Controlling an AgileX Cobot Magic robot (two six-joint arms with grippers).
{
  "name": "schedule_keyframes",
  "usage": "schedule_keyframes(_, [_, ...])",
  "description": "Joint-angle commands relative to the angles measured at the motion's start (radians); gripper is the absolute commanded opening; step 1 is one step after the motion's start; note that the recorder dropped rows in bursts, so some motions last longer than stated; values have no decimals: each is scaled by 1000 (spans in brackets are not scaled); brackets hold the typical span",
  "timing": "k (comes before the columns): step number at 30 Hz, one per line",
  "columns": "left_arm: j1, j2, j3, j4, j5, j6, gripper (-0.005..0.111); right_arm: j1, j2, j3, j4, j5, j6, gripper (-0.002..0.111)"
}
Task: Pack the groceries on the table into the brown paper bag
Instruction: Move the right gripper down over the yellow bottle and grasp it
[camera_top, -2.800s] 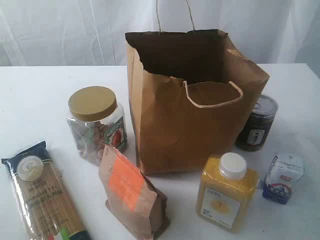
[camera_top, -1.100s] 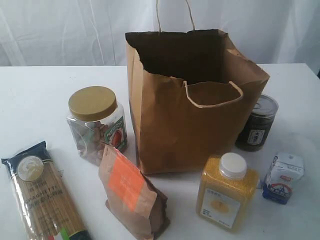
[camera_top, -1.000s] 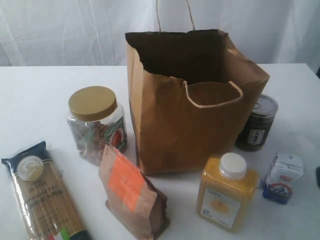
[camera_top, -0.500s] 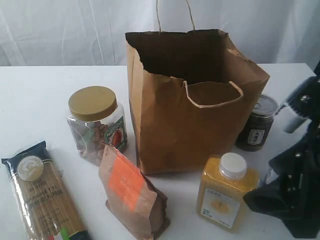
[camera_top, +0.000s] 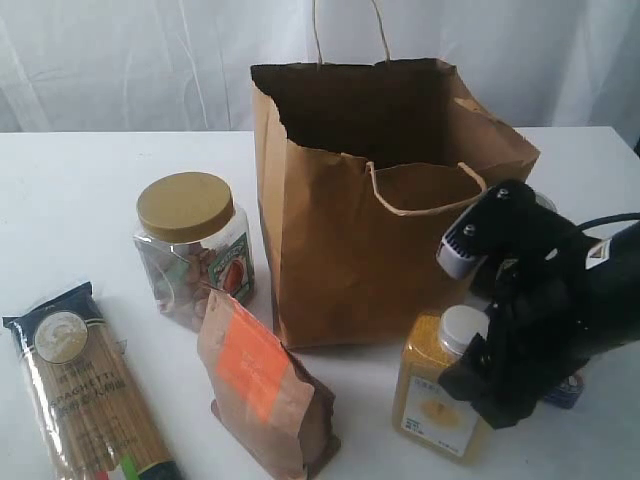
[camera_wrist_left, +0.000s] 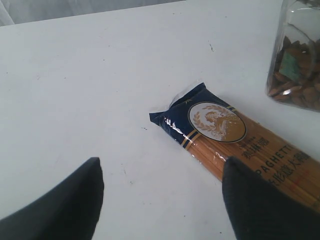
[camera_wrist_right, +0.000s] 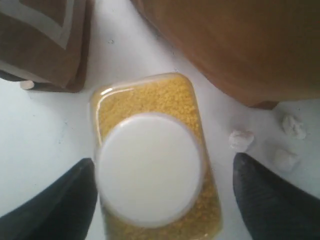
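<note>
The brown paper bag (camera_top: 390, 230) stands open and upright in the middle of the table (camera_top: 80, 190). Around it are the groceries: a tan-lidded clear jar (camera_top: 190, 250), a spaghetti packet (camera_top: 85, 390), an orange-labelled pouch (camera_top: 260, 385) and a white-capped yellow bottle (camera_top: 430, 400). My right gripper (camera_wrist_right: 165, 195) hangs open over the bottle (camera_wrist_right: 150, 100), one finger on either side of its cap (camera_wrist_right: 150, 167). The right arm (camera_top: 550, 310) hides most of the dark jar and the white-blue packet. My left gripper (camera_wrist_left: 160, 200) is open above bare table beside the spaghetti packet (camera_wrist_left: 235, 137).
Tiny white lumps (camera_wrist_right: 241, 140) lie on the table between the bottle and the bag's base (camera_wrist_right: 240, 45). The pouch (camera_wrist_right: 45, 40) stands close to the bottle on the other side. A white curtain hangs behind the table.
My right arm has come in from the right and moved left over the yellow bottle, covering the dark jar and the white-blue packet. The groceries have not moved.
</note>
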Motion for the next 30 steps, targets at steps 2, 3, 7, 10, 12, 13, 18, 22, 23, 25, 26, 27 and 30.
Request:
schedule_keyframes(2, [-9, -4, 3, 4, -3, 0, 70, 4, 76, -7, 0, -25, -21, 70])
schedule_keyframes(3, [-9, -4, 3, 4, -3, 0, 70, 4, 84, -7, 5, -30, -21, 70])
schedule_keyframes(7, [-9, -4, 3, 4, -3, 0, 70, 4, 87, -7, 22, -35, -21, 62])
schedule_keyframes(10, [-9, -4, 3, 4, -3, 0, 70, 4, 87, -7, 29, -3, -19, 42])
schedule_keyframes(12, [-9, -4, 3, 4, -3, 0, 70, 4, 85, -7, 49, 18, -19, 25])
schedule_keyframes(13, [-9, -4, 3, 4, -3, 0, 70, 4, 85, -7, 61, 26, -19, 19])
schedule_keyframes(18, [-9, -4, 3, 4, -3, 0, 70, 4, 81, -7, 81, 97, -9, 0])
schedule_keyframes(22, [-9, -4, 3, 4, -3, 0, 70, 4, 29, -1, 72, 102, 53, 0])
schedule_keyframes(23, [-9, -4, 3, 4, -3, 0, 70, 4, 10, -1, 62, 102, 81, 0])
schedule_keyframes(25, [-9, -4, 3, 4, -3, 0, 70, 4, -28, -1, 54, 113, 120, 0])
schedule_keyframes(26, [-9, -4, 3, 4, -3, 0, 70, 4, -50, -1, 54, 128, 128, 0])
schedule_keyframes(27, [-9, -4, 3, 4, -3, 0, 70, 4, -73, -1, 51, 149, 138, 0])
schedule_keyframes(30, [-9, -4, 3, 4, -3, 0, 70, 4, -134, -1, 48, 223, 169, 0])
